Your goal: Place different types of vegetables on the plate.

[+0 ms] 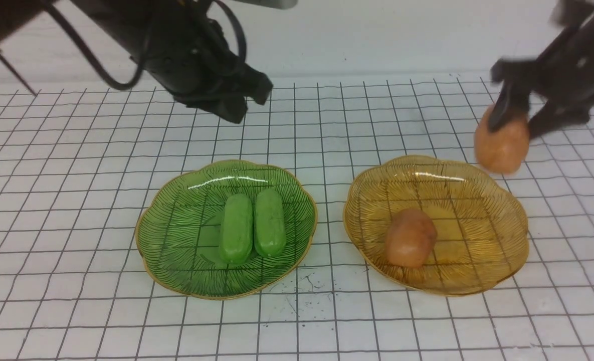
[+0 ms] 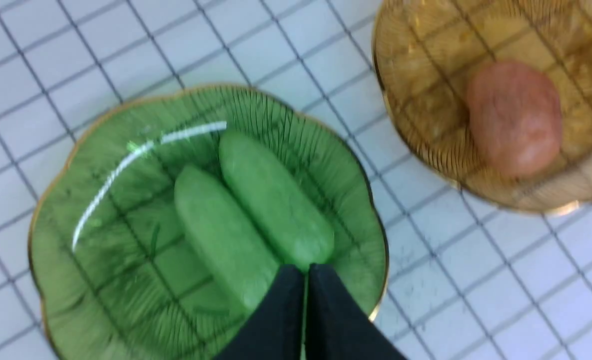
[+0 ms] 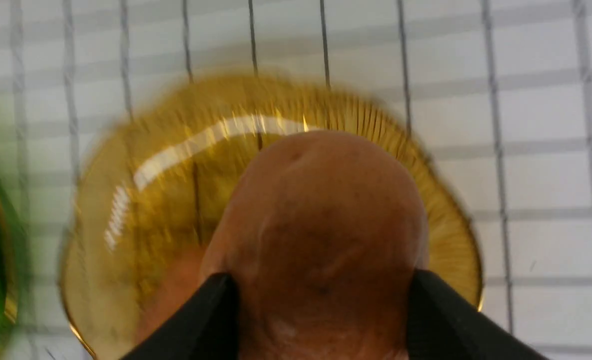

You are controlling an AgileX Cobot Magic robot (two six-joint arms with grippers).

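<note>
Two light-green cucumbers (image 1: pixel 236 228) (image 1: pixel 269 222) lie side by side in the green plate (image 1: pixel 176 235); they also show in the left wrist view (image 2: pixel 221 235) (image 2: pixel 276 200). One orange-brown potato (image 1: pixel 410 237) lies in the amber plate (image 1: pixel 487 220). My right gripper (image 1: pixel 520 125) is shut on a second potato (image 1: pixel 501 143) and holds it in the air above the amber plate's far right rim; the right wrist view shows this potato (image 3: pixel 320 240) between the black fingers (image 3: pixel 450 320). My left gripper (image 2: pixel 305 270) (image 1: pixel 241 108) is shut and empty, raised above the green plate.
The white table top (image 1: pixel 76 150) carries a black grid. The plates stand side by side with a narrow gap between them. Black specks mark the grid near the green plate's front edge (image 1: pixel 302 286).
</note>
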